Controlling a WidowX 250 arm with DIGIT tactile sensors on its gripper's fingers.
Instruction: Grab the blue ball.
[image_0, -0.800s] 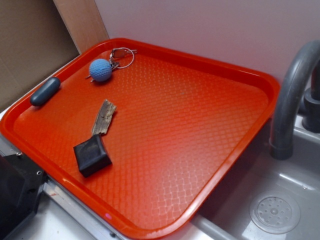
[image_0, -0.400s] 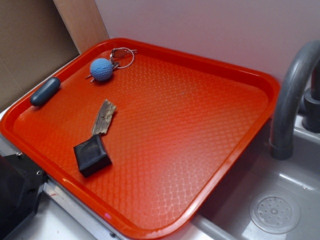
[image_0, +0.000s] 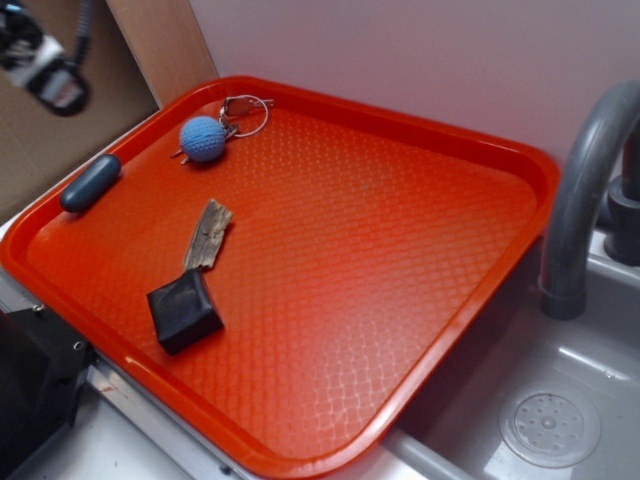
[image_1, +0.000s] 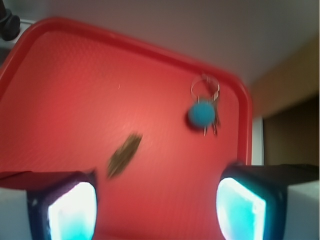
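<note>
The blue ball (image_0: 202, 139) is small, light blue and knitted. It lies at the far left corner of the red tray (image_0: 430, 135), joined to a metal key ring (image_0: 246, 110) with keys. A blurred part of my arm (image_0: 45, 65) shows at the top left of the exterior view, high above and left of the tray. In the wrist view the gripper (image_1: 157, 200) is open, its two fingers wide apart with only bare tray between them. The ball (image_1: 201, 114) sits ahead and to the right, well clear of the fingers.
A dark blue-grey capsule (image_0: 90, 182) rests on the tray's left rim. A piece of wood (image_0: 208, 235) and a black block (image_0: 184, 310) lie near the tray's front left. A grey faucet (image_0: 585, 200) and sink drain (image_0: 550, 428) are at the right.
My arm has come into the exterior view at the top left, where nothing showed before. The ball and the other things on the tray have not moved.
</note>
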